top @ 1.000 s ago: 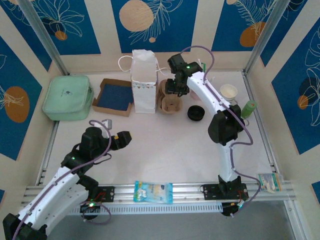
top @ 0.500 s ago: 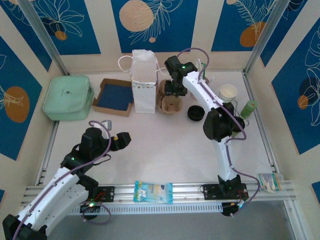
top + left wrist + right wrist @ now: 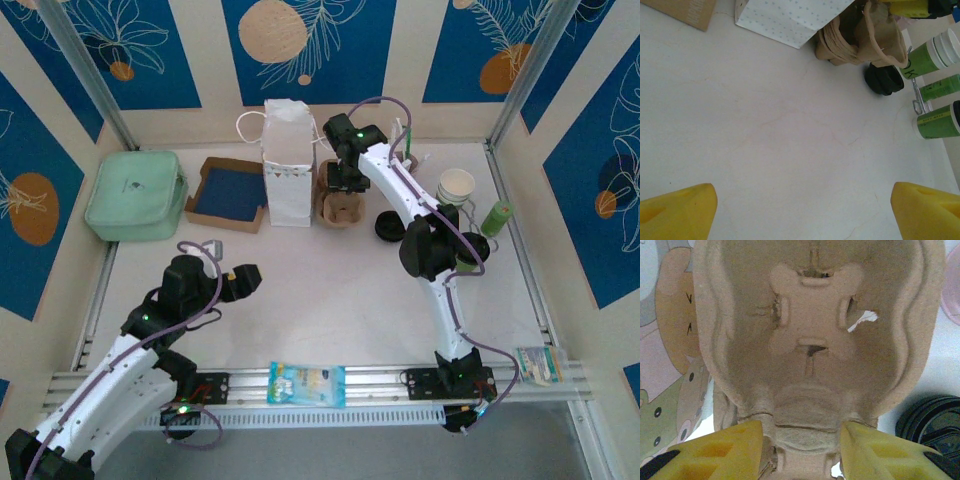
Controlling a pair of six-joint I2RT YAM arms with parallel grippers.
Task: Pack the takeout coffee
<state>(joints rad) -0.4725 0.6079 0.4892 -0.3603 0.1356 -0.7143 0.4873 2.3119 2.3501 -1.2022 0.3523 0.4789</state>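
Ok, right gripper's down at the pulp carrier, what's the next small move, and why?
Probably close the right gripper fully on the pulp cup carrier. Its yellow fingers straddle the carrier's near rim, but a firm pinch isn't evident. Lifting before that would likely leave it behind.

The takeout coffee cup (image 3: 457,183) stands upright on the counter, well to the right of the brown pulp carrier (image 3: 340,208). It is a small paper cup, cream around the top and green lower down, with dark lettering on the green. Its mouth is covered. Its black lid (image 3: 389,230) is on. A separate stack of black lids lies flat on the counter just beside the carrier's right edge, between carrier and cup.
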